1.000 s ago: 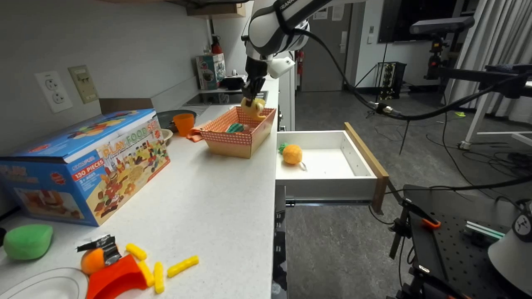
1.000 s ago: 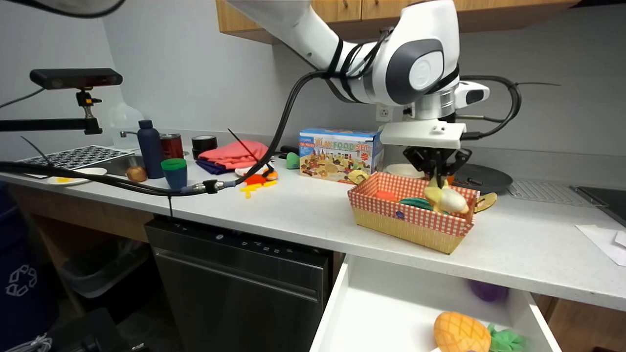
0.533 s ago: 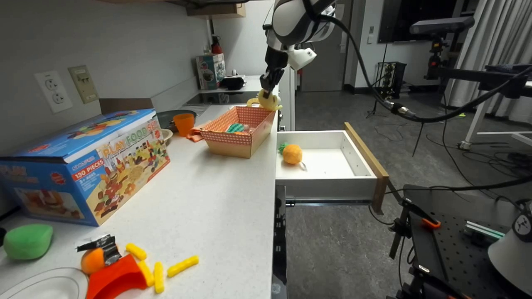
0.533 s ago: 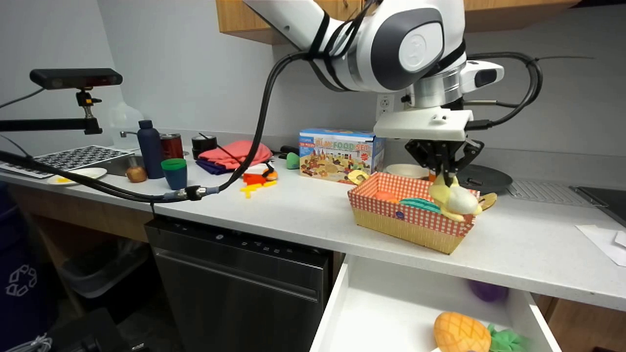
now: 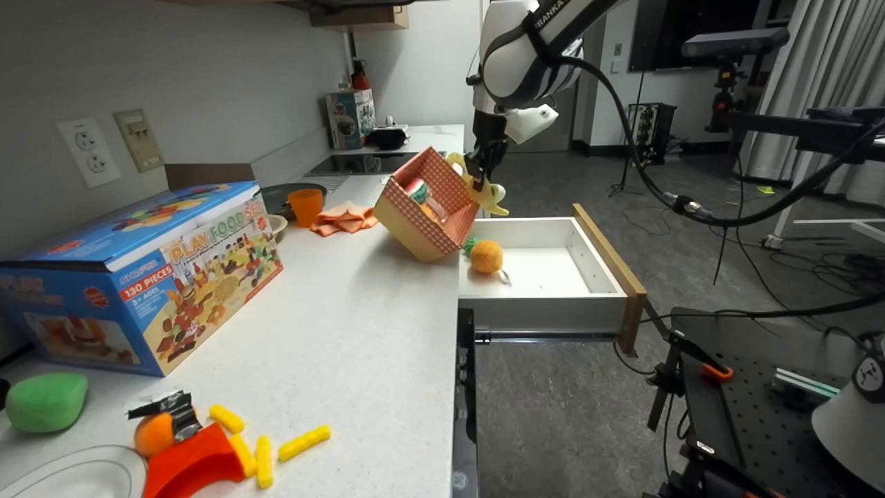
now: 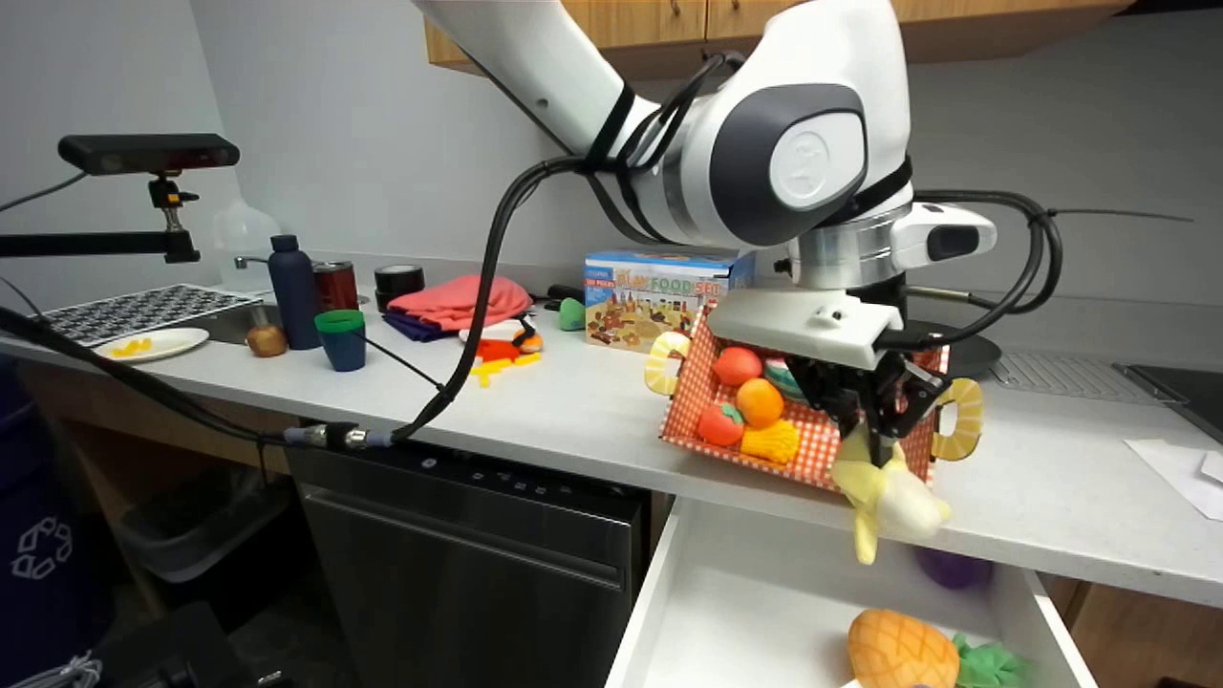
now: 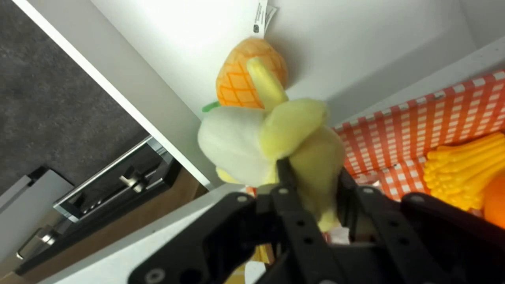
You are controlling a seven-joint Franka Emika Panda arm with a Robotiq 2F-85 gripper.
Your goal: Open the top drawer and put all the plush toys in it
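Note:
The top drawer [image 5: 553,266] is pulled open; its white inside also shows in an exterior view [image 6: 745,612] and in the wrist view [image 7: 185,47]. An orange pineapple plush [image 5: 486,256] with green leaves lies in it, also in an exterior view [image 6: 898,650]. My gripper [image 7: 311,173] is shut on a yellow-and-white banana-like plush [image 6: 908,502], which hangs at the counter edge beside the drawer's back. A purple rounded thing [image 6: 955,567] sits in the drawer's back corner, partly hidden under the counter. A green rounded item [image 5: 47,402] lies far along the counter; whether it is plush I cannot tell.
A red-and-white checked basket [image 6: 820,444] leans tilted toward the drawer at the counter edge, close against the gripper. It holds an orange [image 6: 760,402], a tomato [image 6: 719,425] and yellow fries [image 6: 772,441]. A toy food box [image 5: 200,277] stands by the wall.
My gripper has carried the banana-like plush out over the counter edge toward the drawer and lower. The basket, upright before, has tipped toward the drawer with its contents still inside.

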